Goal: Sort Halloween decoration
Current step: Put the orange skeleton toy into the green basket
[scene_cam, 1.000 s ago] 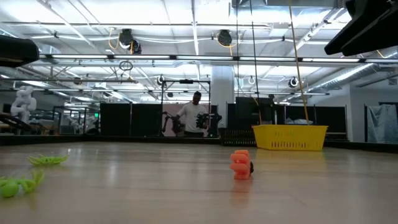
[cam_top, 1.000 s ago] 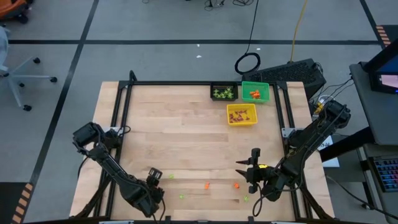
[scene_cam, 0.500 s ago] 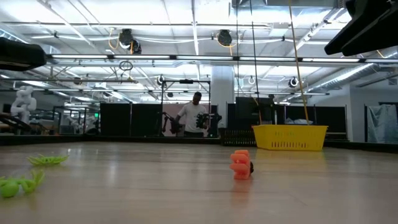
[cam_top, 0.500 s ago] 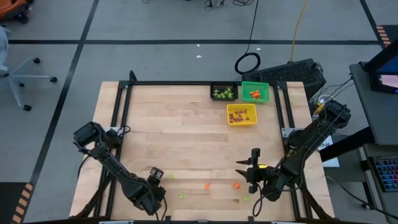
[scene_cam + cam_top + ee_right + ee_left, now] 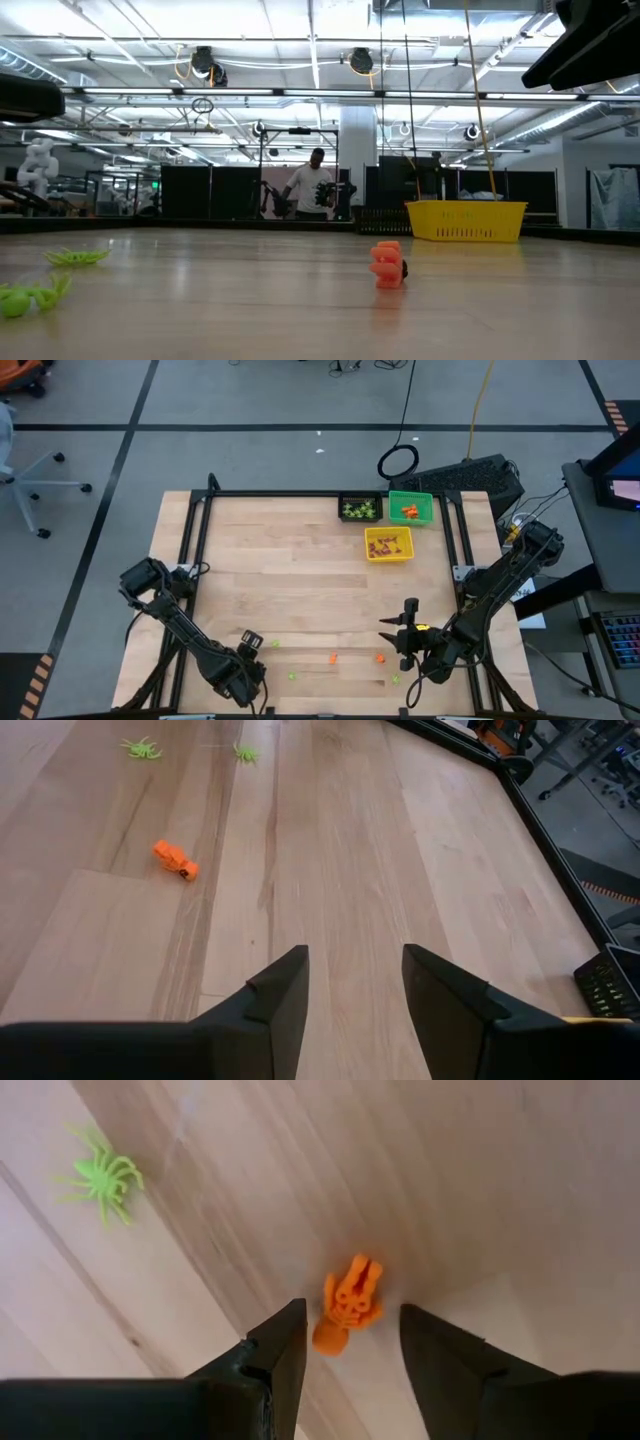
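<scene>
Small Halloween decoration pieces lie scattered near the table's front edge. Pointing straight down, my left gripper is open, one finger on either side of an orange trinket that lies flat on the wood untouched. A green spider lies close by. My right gripper hovers open and empty at the front right. Ahead of it on the table are another orange trinket and two green spiders.
Three square bins stand at the back right. The black bin holds green pieces, the green bin holds orange ones, and the yellow bin holds dark ones. A black frame borders the table. A person stands far off in the room.
</scene>
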`<state>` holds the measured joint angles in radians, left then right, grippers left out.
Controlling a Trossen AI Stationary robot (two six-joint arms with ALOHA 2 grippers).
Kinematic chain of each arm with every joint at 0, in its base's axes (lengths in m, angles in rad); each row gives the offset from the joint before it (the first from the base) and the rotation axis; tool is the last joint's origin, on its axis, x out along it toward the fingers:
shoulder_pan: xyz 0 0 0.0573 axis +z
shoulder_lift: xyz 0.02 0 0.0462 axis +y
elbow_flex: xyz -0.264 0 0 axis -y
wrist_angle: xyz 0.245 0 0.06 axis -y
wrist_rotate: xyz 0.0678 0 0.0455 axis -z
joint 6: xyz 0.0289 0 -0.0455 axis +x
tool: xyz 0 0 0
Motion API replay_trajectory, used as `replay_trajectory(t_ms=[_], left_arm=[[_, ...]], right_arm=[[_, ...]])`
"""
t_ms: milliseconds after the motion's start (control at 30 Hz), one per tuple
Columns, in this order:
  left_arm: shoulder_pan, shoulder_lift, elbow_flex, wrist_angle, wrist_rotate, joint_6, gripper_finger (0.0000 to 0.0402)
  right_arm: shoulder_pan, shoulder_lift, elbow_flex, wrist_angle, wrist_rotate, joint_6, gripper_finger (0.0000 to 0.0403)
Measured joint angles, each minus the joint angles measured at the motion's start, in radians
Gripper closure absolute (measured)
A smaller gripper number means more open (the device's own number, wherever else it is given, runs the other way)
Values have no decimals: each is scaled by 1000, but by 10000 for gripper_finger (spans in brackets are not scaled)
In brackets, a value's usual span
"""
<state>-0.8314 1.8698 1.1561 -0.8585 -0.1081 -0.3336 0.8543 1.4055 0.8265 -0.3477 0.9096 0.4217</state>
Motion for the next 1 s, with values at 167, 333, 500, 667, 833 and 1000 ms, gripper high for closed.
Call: replay_trajectory(t_ms=[167, 333, 500, 667, 833, 1000], left_arm=[[-1, 13, 3, 7, 1, 0, 239], [0, 11, 3, 6, 3, 0, 271], [1, 12, 3, 1, -5, -8, 336], [5, 14, 12, -6, -15, -59, 382], [10, 20, 64, -19, -94, -104, 392], [6, 16, 146, -84, -206, -105, 393]], right_arm=[[0, 0, 0, -1, 0, 0, 252], [0, 0, 0, -1, 0, 0, 252], [0, 0, 0, -1, 0, 0, 252], [0, 0, 0, -1, 0, 0, 252], [0, 0, 0, -1, 1, 0, 252], [0, 0, 0, -1, 1, 0, 252]])
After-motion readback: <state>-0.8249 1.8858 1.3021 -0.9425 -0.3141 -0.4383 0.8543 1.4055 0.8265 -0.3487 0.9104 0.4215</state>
